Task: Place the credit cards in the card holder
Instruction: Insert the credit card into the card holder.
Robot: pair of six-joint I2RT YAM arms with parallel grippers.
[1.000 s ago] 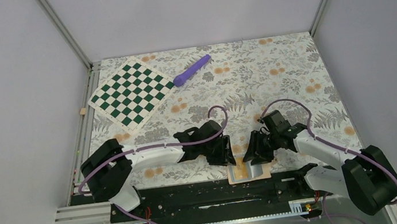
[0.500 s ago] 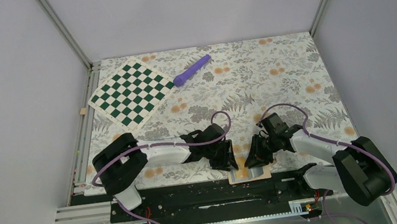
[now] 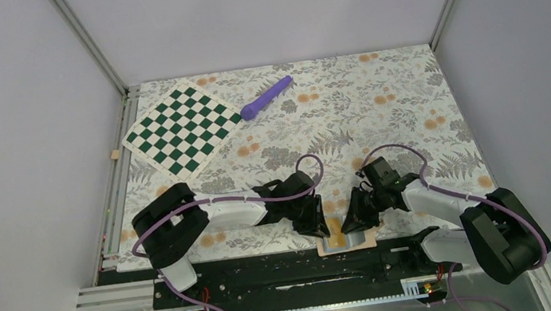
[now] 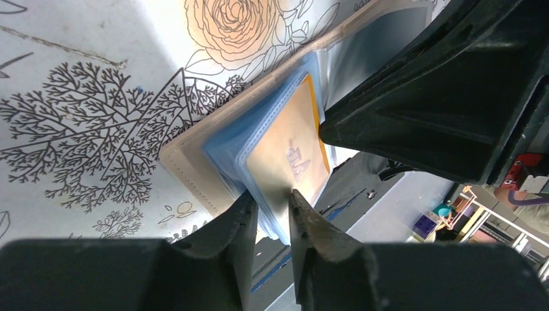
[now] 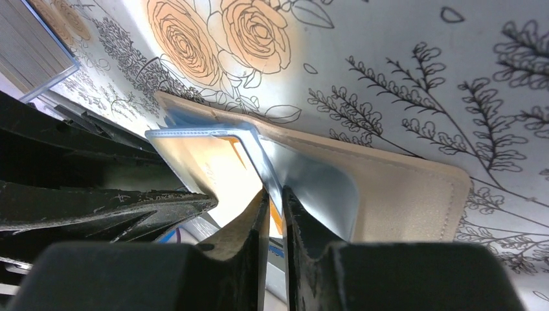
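Note:
The tan card holder [image 3: 365, 240] lies open at the table's near edge, its light blue pockets fanned upward. An orange-yellow credit card [image 3: 336, 236] sits among those pockets. In the left wrist view the card [image 4: 285, 149] shows behind a see-through pocket, beside the tan cover [image 4: 194, 165]. My left gripper [image 4: 270, 206] is partly open around the lower edge of the pocket stack holding the card. My right gripper [image 5: 275, 194] is shut on one thin blue pocket leaf, with the card [image 5: 213, 172] to its left and the cover [image 5: 401, 188] to its right. From above, both grippers [image 3: 315, 226] [image 3: 355, 221] meet over the holder.
A green-and-white chessboard [image 3: 182, 129] lies at the far left and a purple cylinder [image 3: 265, 97] beside it. A small tan block [image 3: 116, 154] sits on the left rail. The black base rail [image 3: 272, 272] runs just below the holder.
Both grippers have narrowed onto the holder's pockets. The left arm has swung in a little toward the holder; the right gripper has shut.

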